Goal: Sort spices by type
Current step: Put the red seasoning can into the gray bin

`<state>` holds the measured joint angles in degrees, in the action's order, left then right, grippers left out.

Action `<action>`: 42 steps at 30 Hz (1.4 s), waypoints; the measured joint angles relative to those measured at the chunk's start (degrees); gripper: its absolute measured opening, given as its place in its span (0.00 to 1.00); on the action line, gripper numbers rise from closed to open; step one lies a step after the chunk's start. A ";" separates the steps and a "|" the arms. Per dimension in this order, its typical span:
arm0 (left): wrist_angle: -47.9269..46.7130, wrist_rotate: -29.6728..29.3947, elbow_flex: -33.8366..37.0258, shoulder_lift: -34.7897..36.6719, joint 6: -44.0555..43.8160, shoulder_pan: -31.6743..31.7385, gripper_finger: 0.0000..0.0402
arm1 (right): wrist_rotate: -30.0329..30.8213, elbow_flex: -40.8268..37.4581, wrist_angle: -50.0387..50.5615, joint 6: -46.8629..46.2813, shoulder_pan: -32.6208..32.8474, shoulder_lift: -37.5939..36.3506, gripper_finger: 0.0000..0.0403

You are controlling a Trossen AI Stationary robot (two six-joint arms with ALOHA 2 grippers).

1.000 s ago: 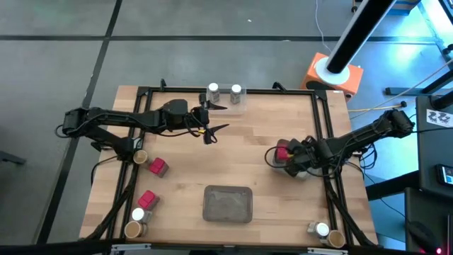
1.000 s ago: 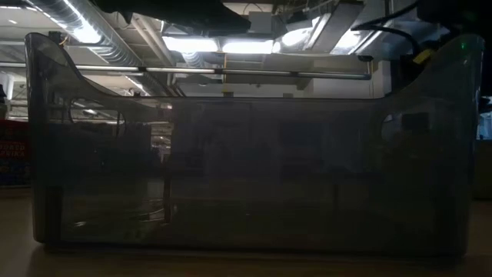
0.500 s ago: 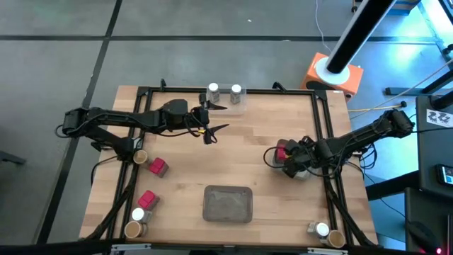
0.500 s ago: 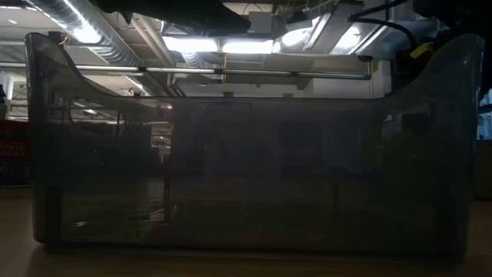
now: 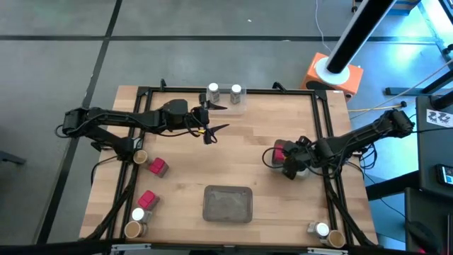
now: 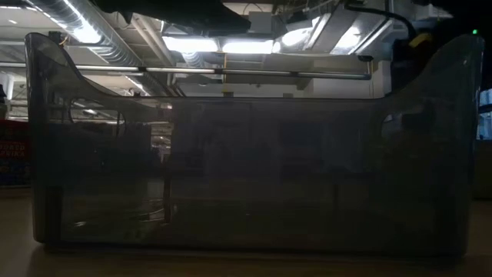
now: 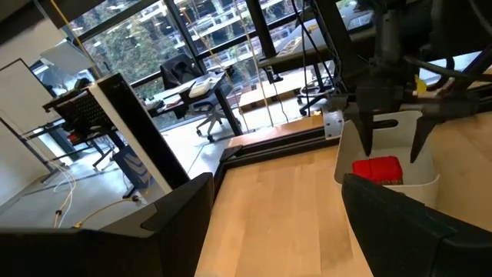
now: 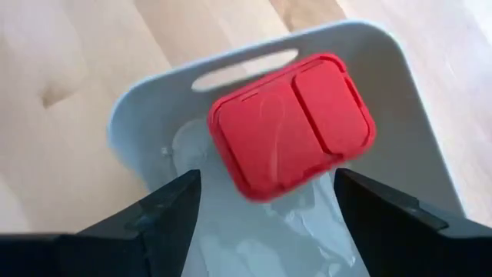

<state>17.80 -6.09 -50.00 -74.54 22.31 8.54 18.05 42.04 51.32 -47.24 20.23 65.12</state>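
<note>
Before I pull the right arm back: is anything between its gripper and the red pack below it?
Nothing visible. The right gripper hangs open directly over the red pack, which lies in the light grey bin; only open space separates them, and the bin walls stand to the sides.

Dim, perhaps backlit low view

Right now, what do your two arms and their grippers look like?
Both arms are slim, dark and jointed, with black cables looping along them. The left gripper ends in two thin, pointed black fingers. The right gripper has the same tapered dark fingers; up close, its broad matte-black fingers are flat and wedge-shaped.
</note>
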 joint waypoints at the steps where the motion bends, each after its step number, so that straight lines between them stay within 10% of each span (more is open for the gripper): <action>1: 0.00 0.00 0.00 0.00 0.00 0.00 0.69 | -1.24 1.28 1.77 0.00 0.02 0.00 0.74; 7: 0.28 0.00 0.00 0.00 -1.35 -0.01 0.69 | -1.62 9.40 4.62 4.30 0.04 -0.04 0.74; 20: 0.30 7.94 0.00 -0.16 -5.66 -1.33 0.69 | 24.95 5.69 -19.33 22.37 -0.02 2.20 0.74; 42: -18.14 -20.31 -5.43 -0.66 -18.93 -21.16 0.69 | 28.71 4.84 -34.12 47.95 -0.01 11.73 0.74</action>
<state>-0.34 -26.40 -55.43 -75.20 3.37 -12.62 46.76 46.87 17.20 0.71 20.22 76.86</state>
